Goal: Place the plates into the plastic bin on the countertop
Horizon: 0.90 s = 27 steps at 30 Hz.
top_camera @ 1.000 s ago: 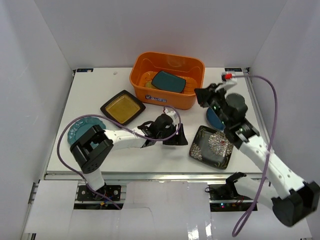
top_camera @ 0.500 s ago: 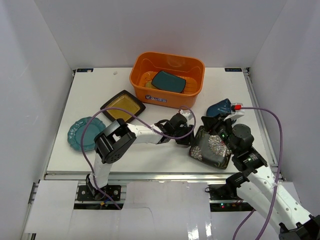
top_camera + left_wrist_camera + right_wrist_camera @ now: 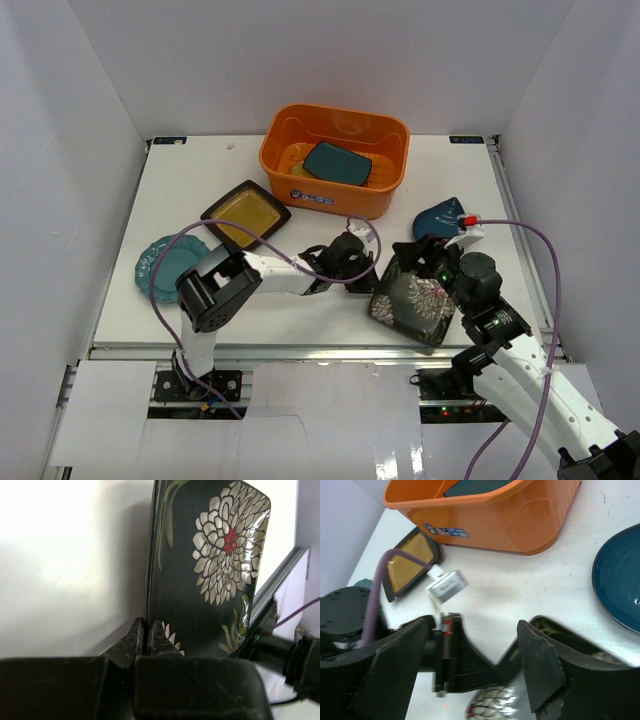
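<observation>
A: Floral plate, where's it at?
B: Black floral square plate (image 3: 415,300) is on the countertop (image 3: 200,170), near-right part, in front of the orange plastic bin (image 3: 300,197) & apart from it.
A: Who's got it?
B: Left gripper (image 3: 368,282). Its fingertips (image 3: 137,637) are pinched tight on the plate's left rim. Right gripper (image 3: 416,249) hovers over the plate's far edge w/ jaws spread wide, gripping nothing.
A: Other plates?
B: Teal square plate (image 3: 338,162) is in the bin, atop a yellow plate (image 3: 292,155). Dark blue plate (image 3: 440,215) lies just beyond the right gripper. Black-rimmed amber plate (image 3: 245,213) is left of the bin; teal scalloped plate (image 3: 165,265) is nearer the left edge.
</observation>
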Motion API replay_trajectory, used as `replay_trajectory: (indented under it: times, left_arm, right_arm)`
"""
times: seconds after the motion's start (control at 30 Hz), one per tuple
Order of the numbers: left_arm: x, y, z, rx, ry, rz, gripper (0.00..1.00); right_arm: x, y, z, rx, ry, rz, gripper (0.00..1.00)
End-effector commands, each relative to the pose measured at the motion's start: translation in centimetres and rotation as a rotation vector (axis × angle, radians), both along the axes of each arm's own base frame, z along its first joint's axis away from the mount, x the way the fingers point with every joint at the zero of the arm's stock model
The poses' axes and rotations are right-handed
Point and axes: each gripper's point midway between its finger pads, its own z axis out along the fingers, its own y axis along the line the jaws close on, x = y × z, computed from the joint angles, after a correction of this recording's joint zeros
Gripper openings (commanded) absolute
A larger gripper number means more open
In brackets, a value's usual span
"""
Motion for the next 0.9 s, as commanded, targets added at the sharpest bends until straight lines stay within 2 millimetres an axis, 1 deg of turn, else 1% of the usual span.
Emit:
replay_trajectory:
  times: [0.0,0.03,0.07,0.1,0.17,0.2,0.23,0.27,0.3,0.33,0.37,0.4,0.43,0.47,0.5,0.53,0.57,0.6,0.67,0.7,0.73,0.77,0.8,0.83,0.87]
  left_arm:
    - [-0.9,5.4,-0.3,0.109,-0.039,0.033,0.00]
    - [-0.3,6.2,2.5,0.059,-0.073,0.059,0.00]
    - [-0.3,7.0,3.4,0.046,-0.077,0.080,0.00]
    - [-0.2,8.8,5.3,0.009,-0.098,0.114,0.00]
    - [0.0,10.5,7.4,-0.045,-0.108,0.157,0.00]
    - [-0.5,11.7,7.5,-0.061,-0.093,0.162,0.00]
    - [0.5,13.1,10.0,-0.120,-0.126,0.205,0.00]
    - [0.6,13.9,10.8,-0.148,-0.124,0.225,0.00]
    - [0.8,15.2,10.8,-0.162,-0.113,0.248,0.00]
    - [0.7,15.8,12.5,-0.205,-0.141,0.259,0.00]
    - [0.7,16.2,13.1,-0.228,-0.150,0.269,0.00]
    - [0.8,16.7,13.6,-0.243,-0.160,0.282,0.00]
    - [0.7,17.0,13.9,-0.253,-0.165,0.286,0.00]
    - [0.5,17.2,14.9,-0.279,-0.183,0.286,0.00]
    - [0.5,17.3,15.2,-0.289,-0.185,0.285,0.00]
    - [0.2,17.2,15.7,-0.307,-0.191,0.272,0.00]
    - [0.0,17.2,16.3,-0.323,-0.200,0.267,0.00]
    - [0.0,17.2,16.5,-0.332,-0.202,0.264,0.00]
    - [-0.3,17.0,17.0,-0.349,-0.205,0.243,0.00]
    - [-0.5,17.0,17.4,-0.361,-0.211,0.238,0.00]
    - [-0.6,17.0,17.7,-0.371,-0.216,0.232,0.00]
    - [-0.8,16.9,18.1,-0.380,-0.224,0.224,0.00]
    - [-0.8,17.1,18.8,-0.390,-0.245,0.225,0.00]
    - [-0.9,17.3,18.9,-0.385,-0.249,0.224,0.00]
    - [-0.8,17.4,19.4,-0.384,-0.262,0.232,0.00]
  right_arm:
    - [-0.6,0.3,0.1,-0.013,0.000,0.038,0.80]
    - [-0.8,0.4,-0.3,-0.019,0.015,0.048,0.85]
    - [-1.0,0.5,-0.6,-0.024,0.023,0.055,0.93]
    - [-1.1,0.5,-0.8,-0.027,0.030,0.065,0.97]
    - [-1.3,0.3,-1.2,-0.043,0.045,0.060,0.94]
    - [-1.3,0.2,-1.4,-0.053,0.049,0.057,0.92]
    - [-1.3,0.1,-1.6,-0.058,0.054,0.053,0.90]
    - [-1.4,0.2,-1.8,-0.063,0.060,0.063,0.90]
    - [-1.4,0.4,-2.3,-0.069,0.074,0.074,0.90]
    - [-1.4,0.6,-2.7,-0.072,0.088,0.084,0.90]
    - [-1.7,1.1,-3.0,-0.069,0.102,0.116,0.90]
    - [-1.8,1.5,-3.7,-0.072,0.128,0.133,0.90]
    - [-1.8,1.7,-4.1,-0.063,0.143,0.139,0.90]
    - [-2.2,2.5,-4.1,-0.048,0.145,0.186,0.90]
    - [-2.2,2.9,-4.7,-0.044,0.163,0.204,0.90]
    - [-2.4,3.4,-4.8,-0.028,0.170,0.228,0.90]
    - [-2.9,4.4,-5.3,-0.015,0.195,0.289,0.90]
    - [-2.7,5.0,-4.6,0.010,0.174,0.314,0.90]
    - [-3.4,6.3,-5.5,0.042,0.227,0.388,0.93]
    - [-3.3,6.8,-5.1,0.061,0.214,0.404,0.95]
    - [-3.4,6.9,-5.6,0.069,0.227,0.410,0.98]
    - [-3.5,7.3,-5.7,0.089,0.237,0.422,0.85]
    - [-3.3,7.5,-5.2,0.111,0.210,0.428,0.58]
    - [-3.2,7.6,-4.9,0.127,0.199,0.426,0.44]
    - [-3.0,7.6,-4.3,0.156,0.190,0.409,0.29]
